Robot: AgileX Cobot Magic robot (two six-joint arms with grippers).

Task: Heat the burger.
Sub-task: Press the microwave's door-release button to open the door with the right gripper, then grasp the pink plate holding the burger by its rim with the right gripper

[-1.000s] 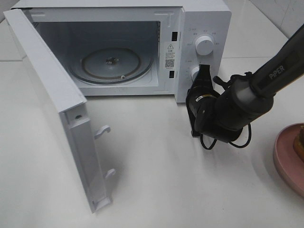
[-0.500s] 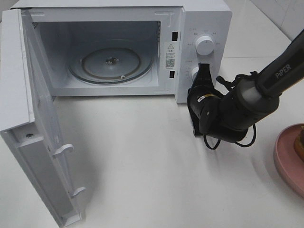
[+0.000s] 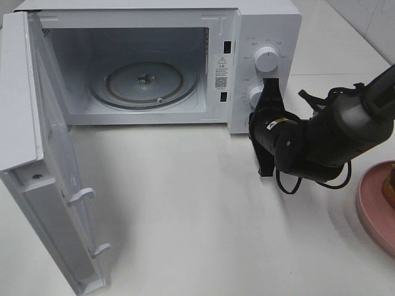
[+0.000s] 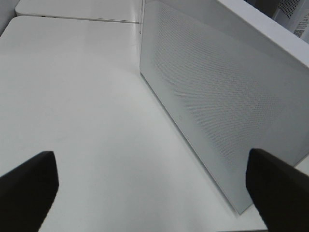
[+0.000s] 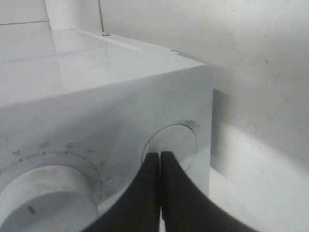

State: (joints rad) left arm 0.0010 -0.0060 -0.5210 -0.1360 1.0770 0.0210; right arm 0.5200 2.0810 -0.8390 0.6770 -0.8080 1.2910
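Only a brown sliver of the burger [image 3: 390,188] shows, at the right edge of the high view, on a pink plate [image 3: 372,206]. The white microwave [image 3: 265,24] stands at the back with its door [image 3: 49,203] swung wide to the left, and the glass turntable [image 3: 145,83] inside is bare. My right gripper [image 3: 270,86] is shut with nothing in it. In the right wrist view the right gripper [image 5: 160,157] has its tips at a round button [image 5: 176,137] on the control panel, beside a dial [image 5: 43,200]. My left gripper [image 4: 152,191] is open, facing the door's meshed outer face [image 4: 217,96].
Two knobs [image 3: 265,58] sit on the microwave's panel, the lower one partly behind the right gripper. The right arm [image 3: 333,132] stretches over the white table [image 3: 197,216] between the microwave and the plate. The open door stands over the table's front left.
The microwave door has swung further open to the left. The right arm has shifted right and lower, its shut gripper staying at the control panel.
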